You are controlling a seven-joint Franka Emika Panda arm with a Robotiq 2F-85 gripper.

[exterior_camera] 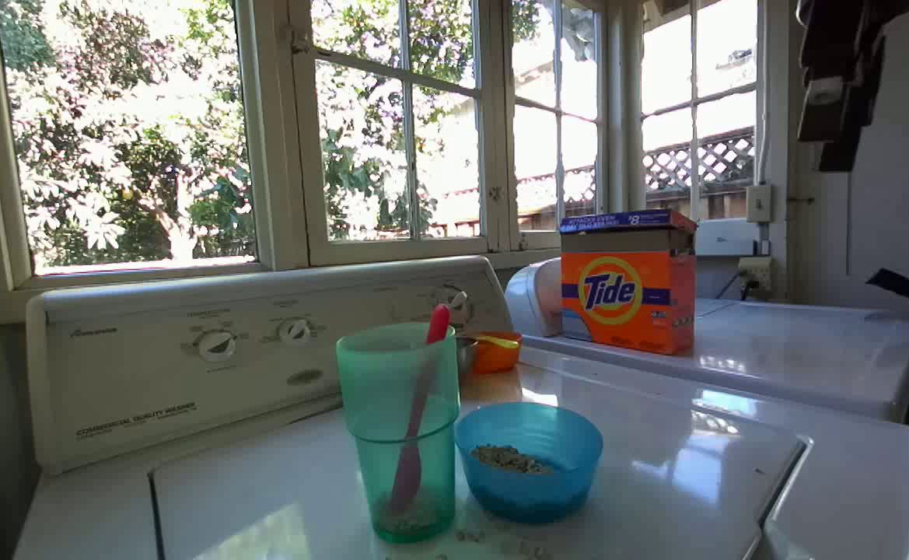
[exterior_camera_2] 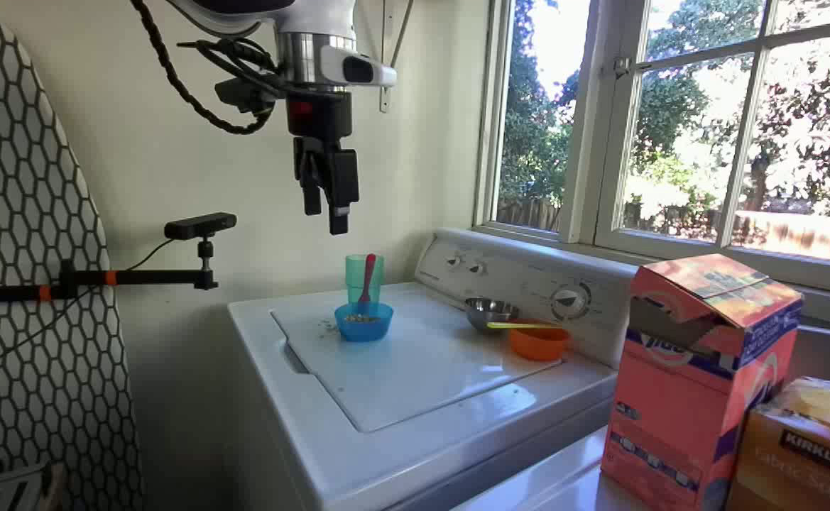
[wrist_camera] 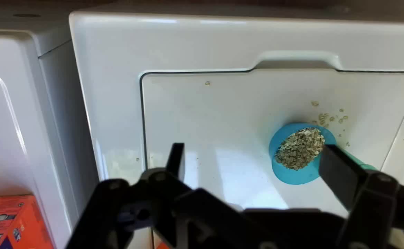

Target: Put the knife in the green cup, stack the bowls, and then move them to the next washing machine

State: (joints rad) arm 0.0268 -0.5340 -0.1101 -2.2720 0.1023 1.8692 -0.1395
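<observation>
Bright windows (exterior_camera_2: 691,135) are glowing behind a white washer (exterior_camera_2: 457,419) and its neighbouring machine (exterior_camera: 804,342). Over the washer, one gripper (exterior_camera_2: 326,216) is hanging straight down, jaws spread wide — the arm (exterior_camera_2: 319,18) above is running out of frame. Below the jaws, one blue bowl (exterior_camera_2: 363,332) is holding flakes (wrist_camera: 300,148); just beside it, one green cup (exterior_camera_2: 353,275) is standing upright, one red utensil (exterior_camera_2: 368,275) leaning inside. In the wrist view, a finger (wrist_camera: 343,176) is covering part of both. Farther from the jaws, one metal bowl (exterior_camera_2: 477,319) is sitting by one orange bowl (exterior_camera_2: 537,346), the yellow-green knife (exterior_camera_2: 515,325) lying across the orange rim. Farthest out, one Tide box (exterior_camera: 617,299) is standing on the neighbouring machine; the frame edge is cutting off one Kirkland box (exterior_camera_2: 798,454).
</observation>
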